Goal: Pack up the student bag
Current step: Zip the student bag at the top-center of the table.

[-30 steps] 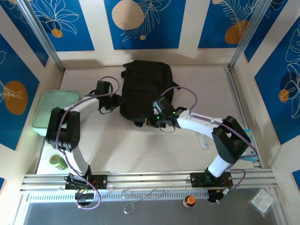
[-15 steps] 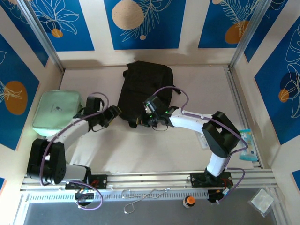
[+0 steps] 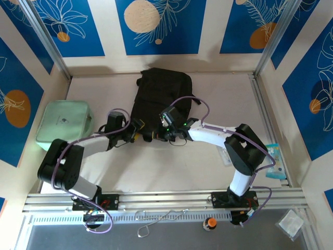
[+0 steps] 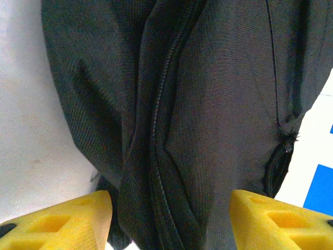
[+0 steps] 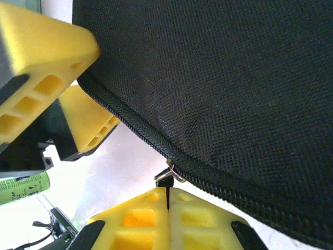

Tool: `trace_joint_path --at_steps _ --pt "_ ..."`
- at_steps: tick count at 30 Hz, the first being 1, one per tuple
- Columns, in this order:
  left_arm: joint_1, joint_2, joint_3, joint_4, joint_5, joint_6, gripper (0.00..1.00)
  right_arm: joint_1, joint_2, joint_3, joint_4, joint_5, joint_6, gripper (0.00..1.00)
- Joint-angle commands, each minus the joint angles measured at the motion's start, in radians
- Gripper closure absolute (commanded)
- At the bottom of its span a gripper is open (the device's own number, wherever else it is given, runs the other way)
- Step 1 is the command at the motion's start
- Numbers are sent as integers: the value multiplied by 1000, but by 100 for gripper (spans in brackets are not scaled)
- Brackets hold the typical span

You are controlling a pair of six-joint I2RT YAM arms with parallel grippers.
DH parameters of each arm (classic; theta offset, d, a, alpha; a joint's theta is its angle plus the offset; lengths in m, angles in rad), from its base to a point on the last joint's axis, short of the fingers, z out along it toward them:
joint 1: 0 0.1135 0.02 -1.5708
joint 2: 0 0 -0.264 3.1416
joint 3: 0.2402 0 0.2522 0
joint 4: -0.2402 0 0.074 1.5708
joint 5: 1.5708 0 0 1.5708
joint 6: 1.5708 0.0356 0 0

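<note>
Both arms reach forward and bend inward, elbows out, so their wrists nearly meet in the middle. The left claw has its jaws apart (yellow fingers set wide). The right claw has its fingers pressed together, pinching a zip pull.

The left claw has swung in from the left flank of the student bag to its near-left corner, and its fingers now stand apart on either side of the bag's edge. The left arm has moved its elbow aside, so the mint-green case (half covered by the elbow a second ago) lies in full view. The right claw, pinched on the zip pull, has moved left, and the bag's near end has shifted left with it.
</note>
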State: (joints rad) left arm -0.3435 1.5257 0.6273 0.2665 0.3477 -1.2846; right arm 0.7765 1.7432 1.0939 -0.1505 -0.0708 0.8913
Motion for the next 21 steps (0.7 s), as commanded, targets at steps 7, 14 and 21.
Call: trace_joint_path --at_steps 7,14,21 --pt "-5 108 28 94 -11 -36 75 -43 -98 -36 -86 58 -21 100" --pt "1 113 23 59 -31 4 97 -161 -185 -143 -133 94 -16 100" --pt "5 110 27 28 -32 52 100 -249 -237 -154 -166 85 -51 100"
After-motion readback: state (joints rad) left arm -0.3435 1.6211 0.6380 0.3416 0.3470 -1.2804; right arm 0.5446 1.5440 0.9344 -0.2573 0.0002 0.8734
